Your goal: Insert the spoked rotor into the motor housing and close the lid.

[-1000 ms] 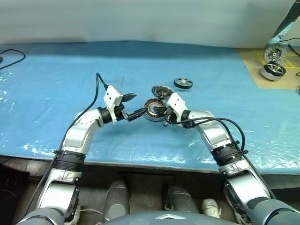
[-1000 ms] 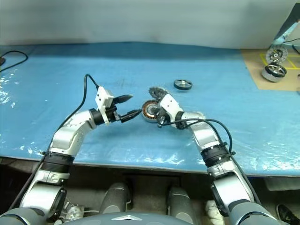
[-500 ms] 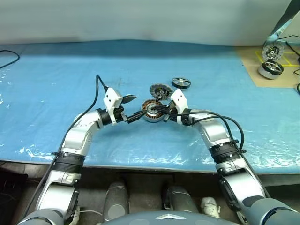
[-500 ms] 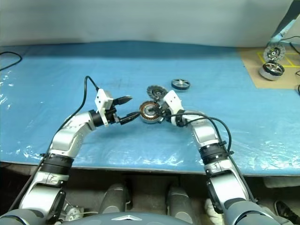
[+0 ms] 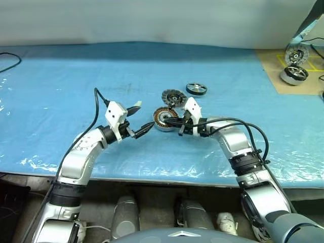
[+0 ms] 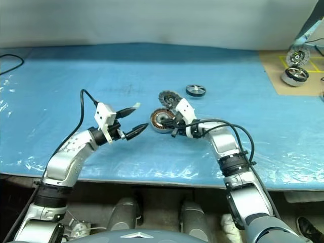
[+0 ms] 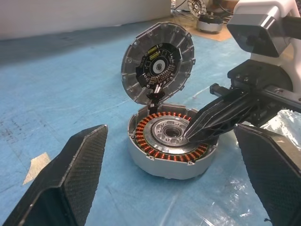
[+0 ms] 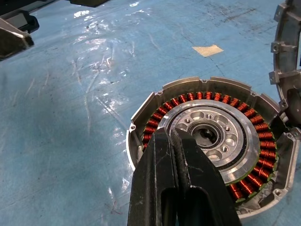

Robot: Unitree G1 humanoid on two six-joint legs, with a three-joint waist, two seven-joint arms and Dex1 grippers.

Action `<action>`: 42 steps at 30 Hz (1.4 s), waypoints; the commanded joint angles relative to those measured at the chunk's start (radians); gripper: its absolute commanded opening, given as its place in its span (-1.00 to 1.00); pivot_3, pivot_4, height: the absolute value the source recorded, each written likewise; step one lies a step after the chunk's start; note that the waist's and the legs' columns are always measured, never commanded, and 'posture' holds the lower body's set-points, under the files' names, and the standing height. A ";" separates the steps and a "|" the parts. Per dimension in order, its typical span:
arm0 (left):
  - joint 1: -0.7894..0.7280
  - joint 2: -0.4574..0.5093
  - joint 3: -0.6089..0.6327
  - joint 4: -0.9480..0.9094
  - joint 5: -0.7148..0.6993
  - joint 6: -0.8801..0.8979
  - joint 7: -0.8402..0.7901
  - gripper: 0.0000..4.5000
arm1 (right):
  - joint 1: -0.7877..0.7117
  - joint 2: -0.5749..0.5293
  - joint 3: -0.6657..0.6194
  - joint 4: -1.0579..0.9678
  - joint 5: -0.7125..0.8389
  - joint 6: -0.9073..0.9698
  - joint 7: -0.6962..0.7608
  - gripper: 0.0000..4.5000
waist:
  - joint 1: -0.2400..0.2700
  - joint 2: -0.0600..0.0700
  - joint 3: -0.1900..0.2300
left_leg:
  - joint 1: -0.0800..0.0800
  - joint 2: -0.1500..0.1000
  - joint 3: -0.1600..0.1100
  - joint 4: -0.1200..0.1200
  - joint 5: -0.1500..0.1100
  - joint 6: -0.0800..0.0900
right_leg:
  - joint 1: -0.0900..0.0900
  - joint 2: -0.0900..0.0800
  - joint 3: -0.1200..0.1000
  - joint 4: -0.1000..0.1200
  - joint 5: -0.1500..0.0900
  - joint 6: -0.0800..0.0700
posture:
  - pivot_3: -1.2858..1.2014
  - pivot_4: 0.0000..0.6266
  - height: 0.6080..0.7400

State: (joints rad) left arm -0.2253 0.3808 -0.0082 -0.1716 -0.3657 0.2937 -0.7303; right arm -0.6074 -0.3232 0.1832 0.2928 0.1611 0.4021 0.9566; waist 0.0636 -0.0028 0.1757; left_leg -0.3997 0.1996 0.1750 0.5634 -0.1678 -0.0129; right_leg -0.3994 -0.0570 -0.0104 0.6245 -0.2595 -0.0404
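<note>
- Backing away, the left gripper (image 5: 140, 117) spread wide, empty.
- Right gripper (image 7: 188, 135), clenched, tips over motor housing (image 7: 170, 146).
- Lid (image 7: 157, 62) upright; spoked rotor (image 5: 196, 89) lies beyond, uninserted.

Even, bright overhead light covers the blue counter (image 5: 61, 81), with only soft, short shadows under the housing (image 7: 171, 143). The plastic sheet over the counter throws white glare patches along its near edge and left of the housing. In the left wrist view the housing and the lid (image 7: 157, 66) are sharp, while the near fingers (image 7: 70, 183) are soft. In the right wrist view the copper windings are crisp.
</note>
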 commanded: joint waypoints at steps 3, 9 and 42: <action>0.046 0.004 0.021 -0.087 -0.017 0.015 0.040 1.00 | -0.018 0.012 -0.012 -0.015 0.017 0.003 -0.011 -0.98 | 0.006 0.000 0.000 | 0.000 0.000 0.000 0.000 0.000 0.000 | 0.000 0.000 0.000 0.000 -0.001 -0.001 | 0.03 -0.52 1.00; -0.085 0.000 0.000 0.043 -0.007 -0.022 -0.013 1.00 | -0.017 -0.017 -0.024 -0.072 0.014 0.009 -0.021 -0.98 | 0.008 0.000 0.000 | -0.001 0.000 0.000 0.004 0.000 0.000 | 0.001 0.000 0.000 0.000 -0.001 -0.002 | 0.03 -0.52 1.00; -0.194 0.008 -0.008 0.258 -0.014 -0.076 -0.153 1.00 | -0.399 0.011 -0.143 0.410 -0.052 -0.255 -0.186 -0.98 | 0.009 0.001 0.000 | -0.005 0.000 0.002 0.013 0.000 0.001 | -0.006 -0.001 0.001 0.016 -0.001 -0.002 | 0.03 -0.52 1.00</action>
State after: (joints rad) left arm -0.4185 0.3813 -0.0399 0.1261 -0.3688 0.2193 -0.8877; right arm -0.9801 -0.3072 0.0414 0.7243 0.0842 0.1699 0.7292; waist 0.0725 -0.0022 0.1761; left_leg -0.4054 0.1995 0.1766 0.5765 -0.1672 -0.0118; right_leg -0.4051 -0.0578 -0.0100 0.6403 -0.2607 -0.0429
